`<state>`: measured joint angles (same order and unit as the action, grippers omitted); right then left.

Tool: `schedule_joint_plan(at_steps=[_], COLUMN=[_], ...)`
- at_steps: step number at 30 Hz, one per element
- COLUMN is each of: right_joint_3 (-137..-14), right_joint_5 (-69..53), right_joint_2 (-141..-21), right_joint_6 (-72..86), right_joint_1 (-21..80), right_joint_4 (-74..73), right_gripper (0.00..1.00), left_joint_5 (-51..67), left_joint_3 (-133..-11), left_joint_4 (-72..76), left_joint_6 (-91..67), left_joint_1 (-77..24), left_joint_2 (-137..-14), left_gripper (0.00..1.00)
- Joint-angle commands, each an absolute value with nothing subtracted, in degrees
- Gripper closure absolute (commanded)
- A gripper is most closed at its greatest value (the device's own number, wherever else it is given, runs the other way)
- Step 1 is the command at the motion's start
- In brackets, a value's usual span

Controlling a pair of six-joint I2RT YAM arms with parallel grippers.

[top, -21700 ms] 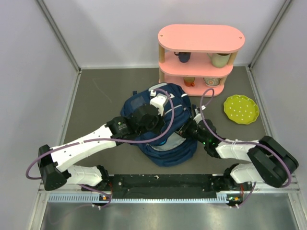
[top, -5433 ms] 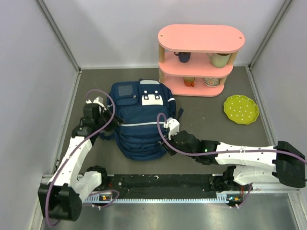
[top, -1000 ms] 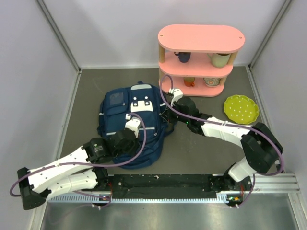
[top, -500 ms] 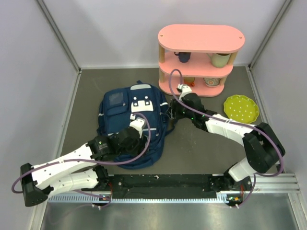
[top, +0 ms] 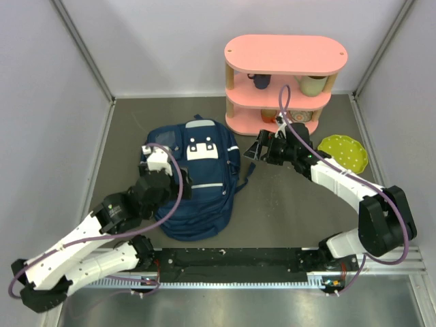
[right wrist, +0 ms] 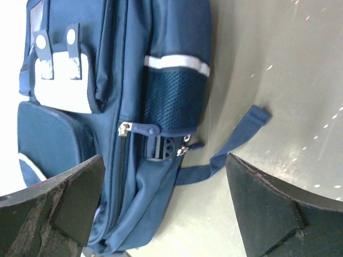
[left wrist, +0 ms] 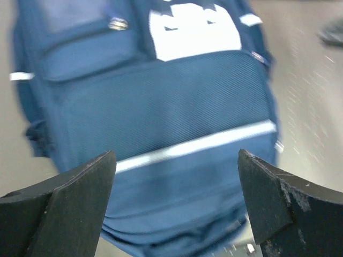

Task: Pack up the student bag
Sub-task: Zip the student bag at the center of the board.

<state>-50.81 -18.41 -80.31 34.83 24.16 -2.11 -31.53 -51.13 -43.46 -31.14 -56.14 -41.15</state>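
The student bag point(top: 196, 182), navy blue with white patches and a thin white stripe, lies flat on the grey table, front side up, top toward the back wall. My left gripper point(top: 152, 161) hovers over the bag's left edge, open and holding nothing. In the left wrist view the bag point(left wrist: 177, 101) fills the frame between the spread fingers of that gripper point(left wrist: 176, 158). My right gripper point(top: 259, 151) is open and stands apart to the right of the bag. In the right wrist view this gripper point(right wrist: 165, 160) is above the bag's point(right wrist: 107, 107) side, its zipper pull point(right wrist: 124, 128) and a loose strap point(right wrist: 236, 140).
A pink two-tier shelf point(top: 286, 75) with cups and bowls stands at the back right, just behind my right gripper. A green dotted plate point(top: 343, 154) lies to its right. Walls enclose the table on three sides.
Both grippers have opened and let go of the bag. The left gripper has moved from the bag's middle to its left edge. The right gripper has drawn back to the right, toward the shelf.
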Motion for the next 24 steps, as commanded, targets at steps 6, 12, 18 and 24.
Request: schedule_joint_plan(at_steps=[6, 12, 18, 24], right_joint_3=[-46.7, -48.6, -50.7, -49.8], right_joint_5=[-22.1, -22.5, -20.1, -26.4], right_joint_2=[-75.6, -81.7, -87.4, -93.2], right_joint_6=[44.3, 48.6, 51.1, 52.9], right_joint_1=[28.7, 35.7, 38.1, 38.1], right_joint_4=[3.3, 8.4, 11.2, 17.8], right_gripper=[0.04, 0.02, 0.01, 0.05], left_joint_5=[-19.3, -5.2, 8.5, 23.9], left_joint_3=[-50.6, -47.6, -36.9, -27.3], left_joint_4=[-37.5, -37.1, -28.1, -15.6], left_joint_6=[-24.3, -27.2, -30.5, -29.6], left_joint_1=[-21.2, -8.3, -2.0, -1.9], left_joint_2=[-42.3, -47.7, -48.3, -49.1], left_gripper=[0.01, 0.01, 0.01, 0.03])
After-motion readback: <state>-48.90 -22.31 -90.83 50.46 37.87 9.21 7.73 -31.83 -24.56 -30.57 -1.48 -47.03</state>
